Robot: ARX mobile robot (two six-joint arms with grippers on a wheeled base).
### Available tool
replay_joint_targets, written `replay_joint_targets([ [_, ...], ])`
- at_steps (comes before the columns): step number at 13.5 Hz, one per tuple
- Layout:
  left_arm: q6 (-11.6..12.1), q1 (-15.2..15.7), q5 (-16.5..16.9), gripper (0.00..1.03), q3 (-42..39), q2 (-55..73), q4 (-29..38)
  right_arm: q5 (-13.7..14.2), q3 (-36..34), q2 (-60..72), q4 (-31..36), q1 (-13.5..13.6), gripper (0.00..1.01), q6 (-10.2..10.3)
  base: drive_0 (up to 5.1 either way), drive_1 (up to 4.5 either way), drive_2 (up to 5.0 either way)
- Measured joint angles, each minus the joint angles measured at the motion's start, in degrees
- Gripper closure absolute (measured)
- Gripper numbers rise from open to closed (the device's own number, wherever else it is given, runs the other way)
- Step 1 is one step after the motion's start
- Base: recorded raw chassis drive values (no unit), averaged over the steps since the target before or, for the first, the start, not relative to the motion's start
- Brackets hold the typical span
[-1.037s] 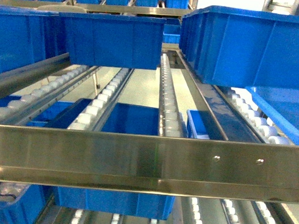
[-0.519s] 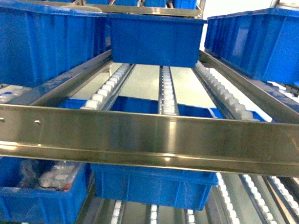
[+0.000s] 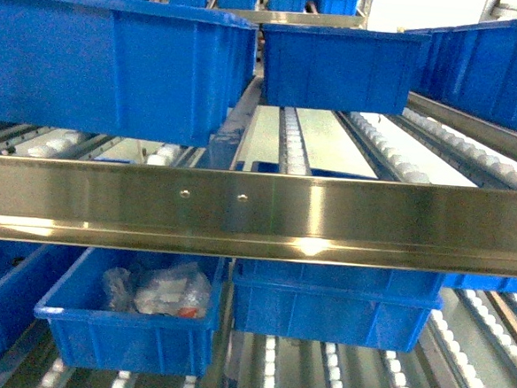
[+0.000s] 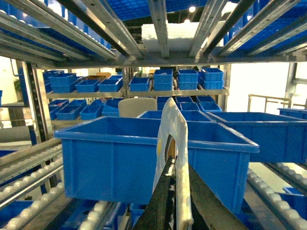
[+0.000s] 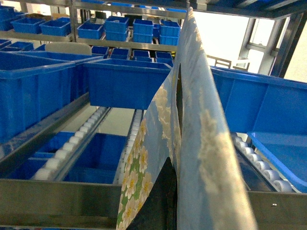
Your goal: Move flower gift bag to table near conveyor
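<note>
**Between both grippers: the bag is up, the table is out of sight**

Up in front of both wrist cameras I have the flower gift bag (image 5: 192,143), hanging close to each lens and rising upright through the frame, its long axis running top to bottom. On the right wrist view its panel fills the middle: pale blue paper printed with cream and white blossoms and some green leaf near the bottom edge. On the left wrist view I see its white cut-out handle (image 4: 171,143) standing straight up out of the left gripper (image 4: 175,201), whose dark fingers are closed on it from either side. The right gripper (image 5: 158,201) shows only as a dark shape at the foot of the bag, pressed against the paper; I cannot tell whether it is clamped or loose.

So the bag lies directly ahead of and above both wrists, nearer to the right one, and I judge it is being carried between the two arms.

Beyond it, the head view looks into the conveyor (image 3: 289,143), its white roller tracks sloping behind a shiny steel rail (image 3: 257,213). Blue plastic bins (image 3: 117,60) sit on the tracks, and one lower bin (image 3: 134,323) holds clear plastic packets. No white-grey surface appears in any view, so I reckon the base must turn to find it before I can set the bag down.
</note>
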Motion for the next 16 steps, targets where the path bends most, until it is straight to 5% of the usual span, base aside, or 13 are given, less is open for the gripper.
replay_joint_targets([
  [16, 0.0, 0.0, 0.0, 1.01, -0.02, -0.11, 0.04, 0.0, 0.0, -0.24, 0.02, 0.0, 0.99, 0.0, -4.7, 1.23, 3.6],
])
